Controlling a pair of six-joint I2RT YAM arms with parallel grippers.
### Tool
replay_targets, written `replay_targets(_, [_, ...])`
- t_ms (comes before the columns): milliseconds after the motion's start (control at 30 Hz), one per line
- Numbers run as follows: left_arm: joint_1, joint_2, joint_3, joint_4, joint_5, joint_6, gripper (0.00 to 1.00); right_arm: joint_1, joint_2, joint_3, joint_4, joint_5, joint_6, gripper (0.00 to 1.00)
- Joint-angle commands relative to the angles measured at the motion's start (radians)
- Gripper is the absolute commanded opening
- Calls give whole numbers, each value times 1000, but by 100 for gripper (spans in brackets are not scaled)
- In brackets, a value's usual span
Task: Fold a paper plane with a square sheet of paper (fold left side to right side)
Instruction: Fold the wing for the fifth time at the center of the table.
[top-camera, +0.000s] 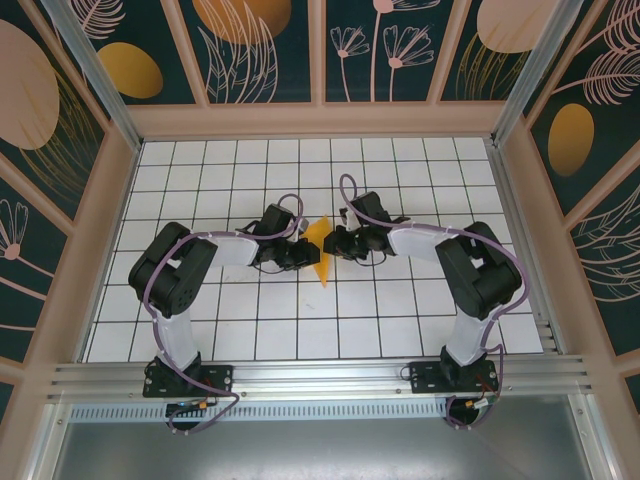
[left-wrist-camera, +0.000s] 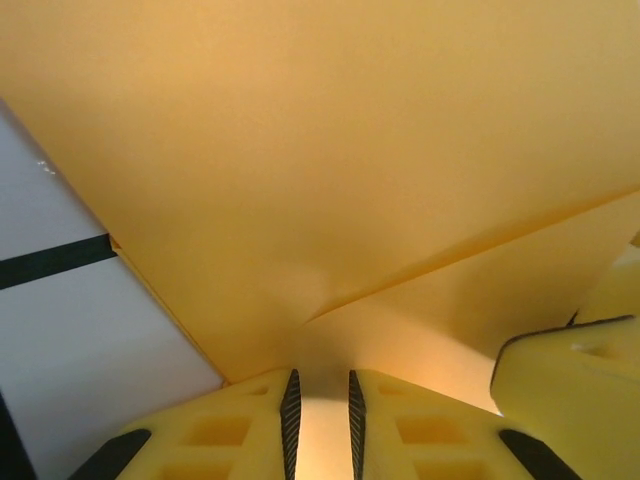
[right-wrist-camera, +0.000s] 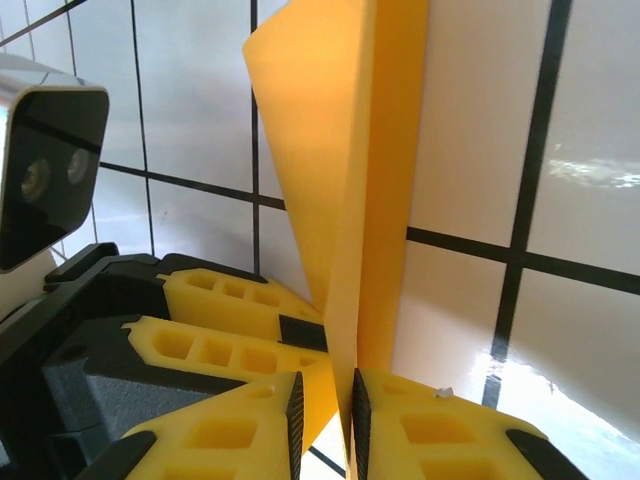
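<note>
We find the folded orange-yellow paper (top-camera: 320, 250) standing on edge over the middle of the grid table (top-camera: 400, 330). The left gripper (left-wrist-camera: 320, 392) and the right gripper (right-wrist-camera: 326, 398) are each part open at it. We judge that a late centre crease is in hand. The next move calls for an even squeeze along the fold, without tearing.

Sheet of paper (top-camera: 319, 247): thin, plain orange-yellow, unmarked. State: folded, not flat; one sharp crease crosses it in the left wrist view, and doubled layers show in the right wrist view. Pose: standing on edge over the middle of the desk (top-camera: 400, 300), tapering to a point on the near side. Between left hand (left-wrist-camera: 320, 425) and right hand (right-wrist-camera: 327, 420)
</note>
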Motion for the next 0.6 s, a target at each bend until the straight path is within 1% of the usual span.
replay_targets(0, [-8, 50, 5, -8, -76, 32, 24, 17, -34, 12, -67, 41, -8, 24])
replay_targets(333, [-7, 47, 6, -16, -85, 35, 22, 71, -58, -76, 27, 30, 67, 24])
replay_targets(567, [-8, 48, 6, -25, -92, 38, 22, 121, -75, -101, -1, 89, 83, 23])
